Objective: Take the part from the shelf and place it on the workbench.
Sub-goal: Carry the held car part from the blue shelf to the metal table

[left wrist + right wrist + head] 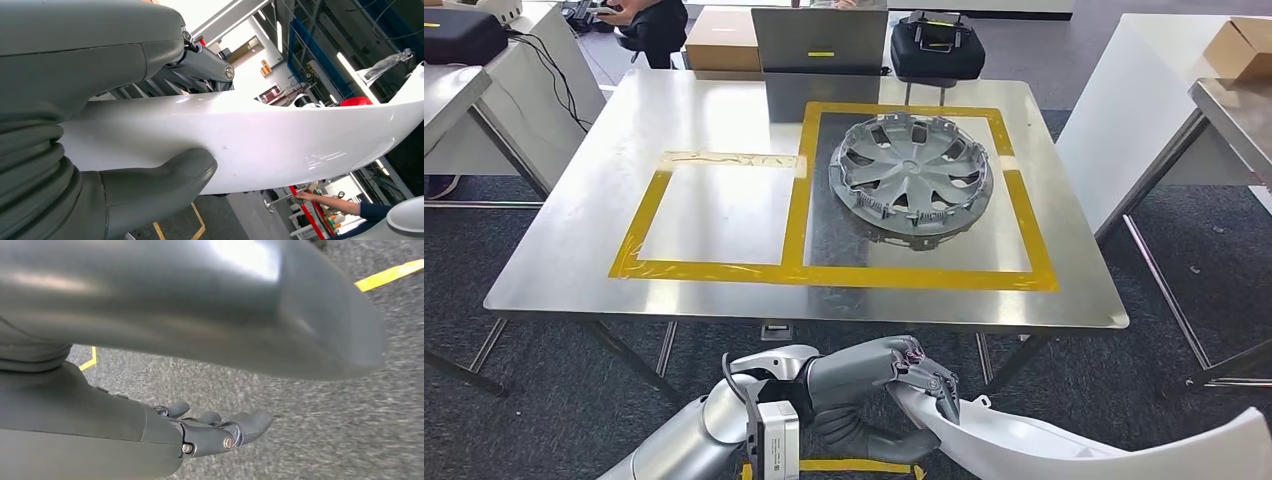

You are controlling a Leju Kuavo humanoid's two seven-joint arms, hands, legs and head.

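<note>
The left hand (864,385) holds a long, white, shiny part (1104,445) in front of the near edge of the workbench (554,270). The part is smooth and curved. Its end sits between the dark fingers (200,60) on one side and the thick grey thumb (165,180) on the other, clamped tight. The workbench is shiny metal with yellow tape squares (794,270). A round grey wheel cover (911,173) lies near its far right corner. The right hand (215,432) hangs over grey carpet, fingers straight, close together and holding nothing.

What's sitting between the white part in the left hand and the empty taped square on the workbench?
Nothing visible. The left hand holds the white part in front of the workbench's near edge; the hubcap fills the other taped box, beside the empty square.
</note>
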